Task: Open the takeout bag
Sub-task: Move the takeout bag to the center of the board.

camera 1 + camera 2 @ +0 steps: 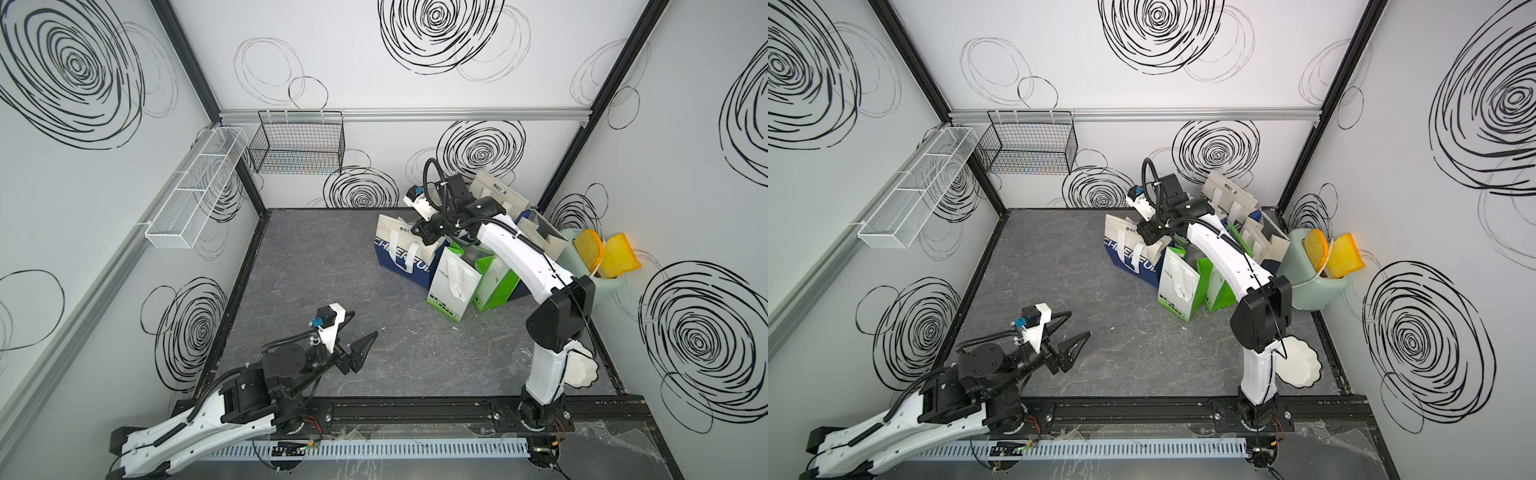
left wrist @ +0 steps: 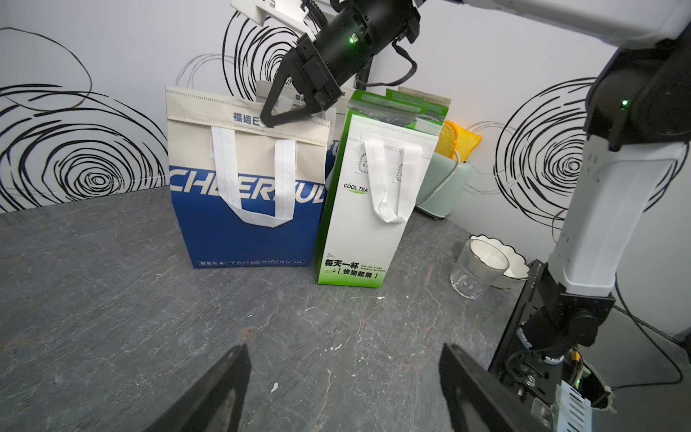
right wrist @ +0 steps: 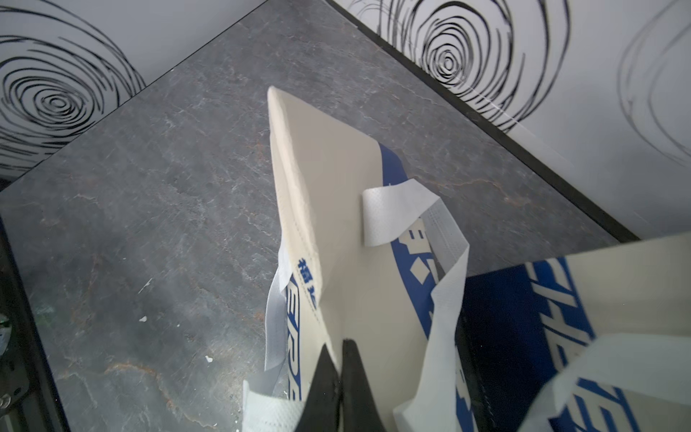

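Blue-cream takeout bag upright near middle of tabletop's back half, just beside green-white bag. Right fingers pressed together, pinching takeout bag's cream top edge. Left fingers spread, above front-left tabletop, holding nothing.

Grey stone-look table: blue takeout bag, green bag, toaster, glass, bowl.

Takeout bag stands left of tea bag — toaster behind.

Matt nonwoven cloth bag, stone-look tabletop
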Controlling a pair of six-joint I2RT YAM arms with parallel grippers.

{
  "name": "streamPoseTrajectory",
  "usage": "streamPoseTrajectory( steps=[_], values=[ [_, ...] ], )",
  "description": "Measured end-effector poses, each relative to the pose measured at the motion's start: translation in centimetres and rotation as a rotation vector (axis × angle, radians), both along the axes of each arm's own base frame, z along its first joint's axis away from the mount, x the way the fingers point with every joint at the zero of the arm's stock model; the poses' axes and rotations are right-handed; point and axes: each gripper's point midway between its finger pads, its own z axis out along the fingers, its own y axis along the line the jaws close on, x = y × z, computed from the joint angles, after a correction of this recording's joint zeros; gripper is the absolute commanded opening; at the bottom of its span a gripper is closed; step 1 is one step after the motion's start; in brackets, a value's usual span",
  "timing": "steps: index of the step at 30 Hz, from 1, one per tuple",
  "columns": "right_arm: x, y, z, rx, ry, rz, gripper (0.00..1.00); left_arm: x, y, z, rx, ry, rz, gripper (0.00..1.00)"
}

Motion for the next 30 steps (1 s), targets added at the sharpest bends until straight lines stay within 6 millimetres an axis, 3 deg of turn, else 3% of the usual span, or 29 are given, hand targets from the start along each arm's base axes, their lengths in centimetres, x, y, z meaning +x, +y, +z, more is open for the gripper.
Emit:
streamPoseTrajectory(
  steps=[8, 13, 16, 24, 30],
  values=[
    [-5.2, 5.3, -0.2, -0.010, -0.002, 0.170, 0.00, 0.4, 1.4, 0.7, -0.041, -0.009, 0.066, 0.85],
    [-9.0, 6.0, -0.5, -0.023, 0.010, 0.245, 0.00, 0.6, 1.7, 0.4, -0.036, 0.000, 0.080, 0.86],
    [-11.3, 5.1, -0.6, -0.027, 0.020, 0.284, 0.00, 0.5, 1.7, 0.3, -0.034, 0.003, 0.081, 0.87],
    [-17.2, 0.2, -0.5, -0.034, 0.001, 0.409, 0.00, 0.4, 1.4, 0.2, -0.033, 0.009, 0.067, 0.87],
    [-20.3, -1.5, -0.6, -0.019, -0.023, 0.514, 0.00, 0.5, 0.4, -1.0, -0.027, 0.024, 0.040, 0.88]
  ],
)
